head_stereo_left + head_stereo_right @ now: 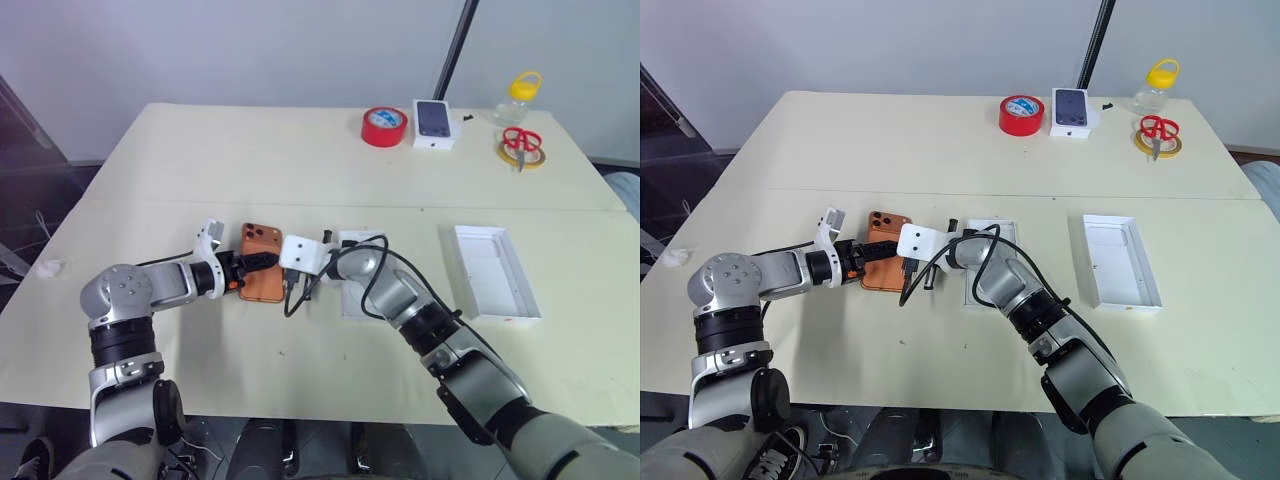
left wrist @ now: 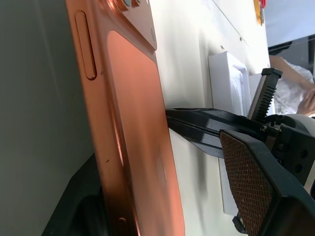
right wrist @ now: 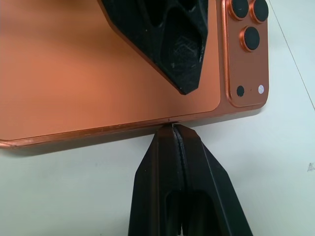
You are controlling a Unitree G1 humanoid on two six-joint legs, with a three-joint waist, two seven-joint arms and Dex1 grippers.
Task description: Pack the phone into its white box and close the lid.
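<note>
Cream bench, grey wall behind. Phone flat-ish on bench, back up, lenses on far end, sitting directly betw. the two tools. Left tool wide, straddling phone's near long side: one pad hanging over the back w/ a clear gap, no squeeze yet; other finger low on the opposite face, contact can't tell. Right tool pinched fully closed, holding nothing, tips butted against phone's opposite long edge like a stopper. White box just behind right tool's wrist, partly hidden by that arm. Lid well apart, out past right forearm. Red tape, printed retail box, scissors far off at back edge, irrelevant.

Step in hand, prob.: getting a firm left-tool grip on phone w/ right tool bracing.

How to do well:
- Keep right tool closed and pressed on the edge so phone can't skate away.
- Slide left tool deeper across the back before closing; grip near mid-length, off the lens bump.
- Close slowly, pads square on both faces; slick metal, likely to twist out if pinched at a corner.
- Back right tool off only after grip looks solid.
- Then carry over right tool's side to box, lower level, lens end matched to the recess.
</note>
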